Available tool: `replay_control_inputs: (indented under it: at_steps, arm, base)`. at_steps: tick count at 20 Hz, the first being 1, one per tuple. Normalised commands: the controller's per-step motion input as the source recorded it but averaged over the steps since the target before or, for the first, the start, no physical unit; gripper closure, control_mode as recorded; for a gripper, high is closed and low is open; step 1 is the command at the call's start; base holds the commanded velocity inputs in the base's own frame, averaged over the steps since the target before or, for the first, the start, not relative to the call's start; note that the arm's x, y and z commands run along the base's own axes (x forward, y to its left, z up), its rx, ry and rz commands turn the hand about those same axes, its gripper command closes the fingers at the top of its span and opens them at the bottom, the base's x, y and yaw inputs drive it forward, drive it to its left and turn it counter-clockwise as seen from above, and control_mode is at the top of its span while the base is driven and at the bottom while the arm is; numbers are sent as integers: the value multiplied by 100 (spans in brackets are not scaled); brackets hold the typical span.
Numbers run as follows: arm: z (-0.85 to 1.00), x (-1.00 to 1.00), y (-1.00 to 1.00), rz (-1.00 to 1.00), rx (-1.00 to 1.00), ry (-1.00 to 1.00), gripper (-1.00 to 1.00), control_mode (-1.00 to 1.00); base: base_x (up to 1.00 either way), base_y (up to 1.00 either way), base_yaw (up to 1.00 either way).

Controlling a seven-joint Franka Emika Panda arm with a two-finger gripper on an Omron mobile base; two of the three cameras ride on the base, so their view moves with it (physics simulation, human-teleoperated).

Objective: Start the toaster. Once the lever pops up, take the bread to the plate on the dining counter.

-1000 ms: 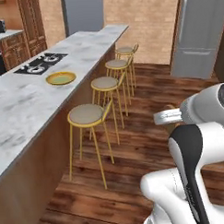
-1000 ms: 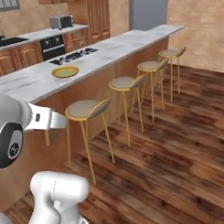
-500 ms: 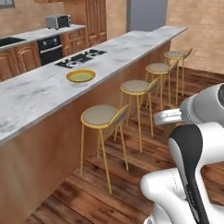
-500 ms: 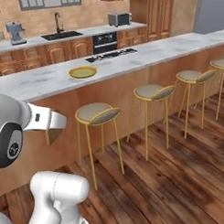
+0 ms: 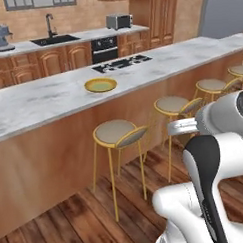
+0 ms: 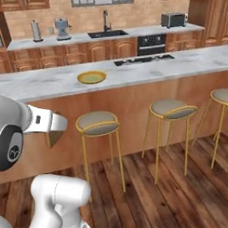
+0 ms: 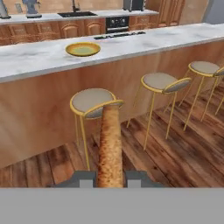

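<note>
Bread (image 7: pixel 109 144): one slice, edge-on, pinched between the closed gripper (image 7: pixel 109 178) jaws for carrying. Destination: yellow plate (image 7: pixel 83 49) on dining counter (image 7: pixel 39 65), beyond the stool (image 7: pixel 92 101) nearest the bread.

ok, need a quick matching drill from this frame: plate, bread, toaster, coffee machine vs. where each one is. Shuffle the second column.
Things:
1. plate
2. bread
3. toaster
4. coffee machine

Places:
A. back counter, left of the sink
B. between the fingers of the gripper
C. on the dining counter, above a stool
D. back counter, far right end

Pairs: 1-C, 2-B, 3-D, 4-A
</note>
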Motion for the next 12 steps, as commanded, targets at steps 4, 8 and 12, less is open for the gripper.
replay_control_inputs:
  at_steps: [4,8,12]
  arm:
    - [0,0,0,0,0,0,100,100]
    - [0,0,0,0,0,0,100,100]
    - [0,0,0,0,0,0,100,100]
  base:
    - [44,-89,57]
    - [33,-76,51]
    - [41,-57,45]
